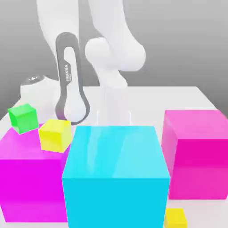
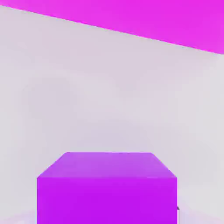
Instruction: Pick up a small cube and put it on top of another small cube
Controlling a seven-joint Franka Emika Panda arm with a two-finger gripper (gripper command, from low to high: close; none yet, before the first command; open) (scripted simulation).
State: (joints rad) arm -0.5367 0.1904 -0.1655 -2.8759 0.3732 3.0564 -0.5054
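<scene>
Gripper: one, pressed shut on the small purple cube, which sits squarely between its fingertips in the hand view; whether the cube touches the surface below cannot be told. Beyond it, same view: pale bench, and past that the edge of a large magenta surface.

Arm: one, white, with a grey-trimmed link, standing behind the blocks in the exterior view; its lower end passes behind the large cyan block.

Large blocks: three, on the bench — the cyan one in the middle, a magenta block at the exterior view's left, a pink block at its right, set farther back than the cyan.

Small cubes, others: three. One green cube and one yellow cube, both turned at an angle, appear over the magenta block's top — contact uncertain. One darker yellow cube, low, just beside the cyan block, toward the exterior view's right.
</scene>
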